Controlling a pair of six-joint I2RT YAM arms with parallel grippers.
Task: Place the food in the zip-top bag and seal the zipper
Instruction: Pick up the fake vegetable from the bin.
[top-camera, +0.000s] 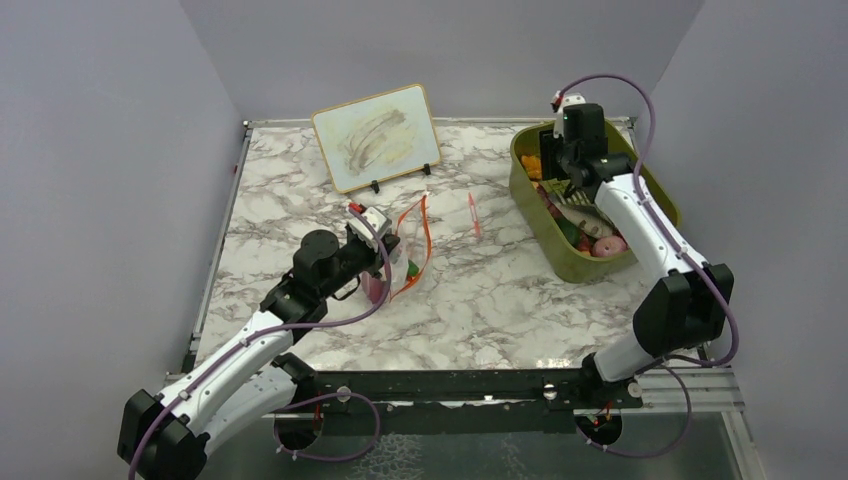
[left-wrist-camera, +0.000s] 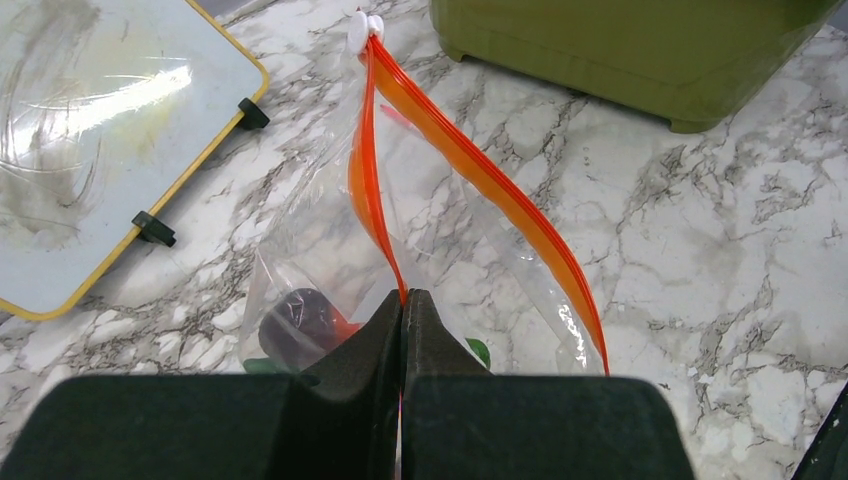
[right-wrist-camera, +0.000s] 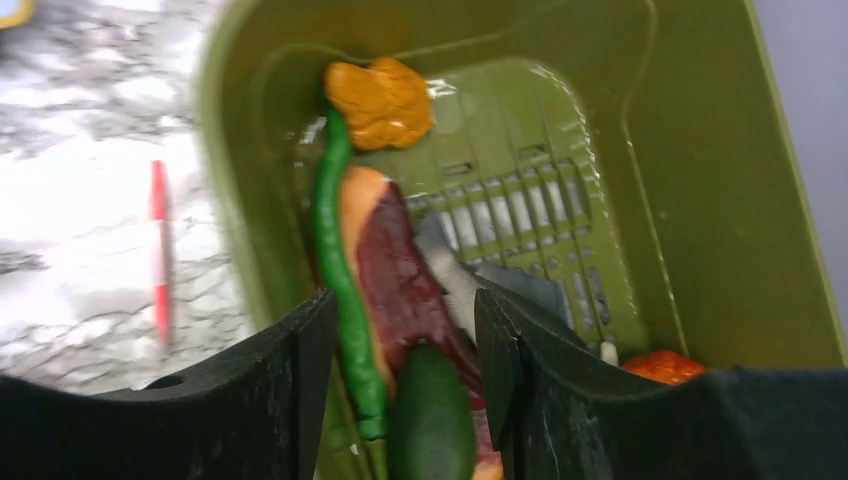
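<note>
The clear zip-top bag (top-camera: 408, 250) lies mid-table with its mouth gaping. Its red-orange zipper (left-wrist-camera: 470, 165) runs in two separated strips. My left gripper (left-wrist-camera: 403, 300) is shut on the near zipper strip and holds that lip up. A dark purple piece (left-wrist-camera: 295, 320) and green bits (left-wrist-camera: 478, 350) of food sit inside the bag. My right gripper (right-wrist-camera: 405, 330) is open above the olive-green bin (top-camera: 560, 250). Below it lie a dark red piece (right-wrist-camera: 400, 275), a long green piece (right-wrist-camera: 335, 250), a dark green piece (right-wrist-camera: 430, 420) and an orange lump (right-wrist-camera: 380, 100).
A small whiteboard (top-camera: 378, 135) stands at the back on black feet. A thin red-pink stick (top-camera: 472, 213) lies between bag and bin. Grey walls close in the table on three sides. The bin (left-wrist-camera: 620, 50) stands just beyond the bag in the left wrist view.
</note>
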